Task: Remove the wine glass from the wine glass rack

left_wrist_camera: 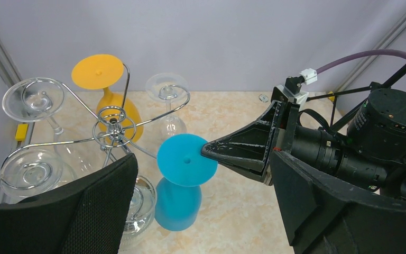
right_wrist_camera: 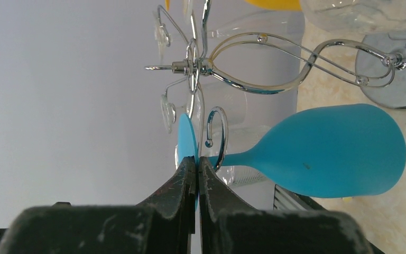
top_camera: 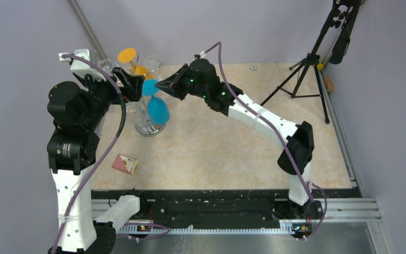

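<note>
The right gripper [right_wrist_camera: 196,161] is pinched tight on the rim of the flat round foot of the blue plastic wine glass [right_wrist_camera: 338,153], its two black fingers pressed together with only the thin disc between them. The left gripper [top_camera: 133,83] stands wide apart and holds nothing; its black fingers [left_wrist_camera: 84,211] frame the lower corners of the left wrist view, on the left side of the rack.

Nearest the arm bases, a small pink-and-white box [top_camera: 124,164] lies on the beige marbled table [top_camera: 232,148], well apart from everything else. Further in stands the chrome wire wine glass rack [left_wrist_camera: 113,127] with its round shiny base and curled loop-ended arms.

The blue glass hangs upside down from it on the side facing the right arm: foot uppermost, stem passing through the curl of one arm, bowl pointing down just beside the base.

Four clear wine glasses hang the same way from other arms, two on the left [left_wrist_camera: 34,98] [left_wrist_camera: 31,169], one behind the blue glass [left_wrist_camera: 166,87] and one in front, beside it. A yellow plastic wine glass [left_wrist_camera: 98,71] hangs at the far side of the rack.

At the far right corner stands a black camera tripod [top_camera: 309,69].
</note>
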You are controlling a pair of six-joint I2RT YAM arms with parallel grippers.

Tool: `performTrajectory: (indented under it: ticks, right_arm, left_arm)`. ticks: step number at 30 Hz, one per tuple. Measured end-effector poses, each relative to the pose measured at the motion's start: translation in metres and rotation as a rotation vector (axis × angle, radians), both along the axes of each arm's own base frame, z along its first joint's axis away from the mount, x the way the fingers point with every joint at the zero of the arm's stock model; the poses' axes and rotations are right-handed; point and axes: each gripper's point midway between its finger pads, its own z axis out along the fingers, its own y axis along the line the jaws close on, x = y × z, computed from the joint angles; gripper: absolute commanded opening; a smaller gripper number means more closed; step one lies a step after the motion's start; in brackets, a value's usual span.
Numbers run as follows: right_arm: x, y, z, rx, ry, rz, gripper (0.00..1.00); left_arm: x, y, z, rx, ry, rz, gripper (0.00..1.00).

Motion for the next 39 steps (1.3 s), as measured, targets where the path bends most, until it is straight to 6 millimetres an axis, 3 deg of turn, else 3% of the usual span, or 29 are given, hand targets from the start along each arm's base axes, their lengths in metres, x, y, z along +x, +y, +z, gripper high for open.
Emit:
performTrajectory:
  ticks: [12, 22, 32, 39]
  right_arm:
    - [0.008, 0.002, 0.021, 0.047, -0.095, -0.033, 0.00]
    - [0.033, 0.015, 0.024, 0.053, -0.154, -0.101, 0.00]
    - [0.048, 0.012, 0.010, 0.007, -0.154, -0.171, 0.00]
    - [0.061, -0.005, -0.002, -0.050, -0.126, -0.230, 0.00]
  left_arm:
    - [0.000, 0.000, 0.000, 0.000, 0.000, 0.000, 0.99]
    - [0.000, -0.001, 0.000, 0.001, 0.000, -0.007, 0.99]
    - [-0.001, -0.003, 0.000, 0.006, -0.002, -0.012, 0.99]
    - [-0.002, -0.007, 0.000, 0.005, -0.001, -0.039, 0.99]
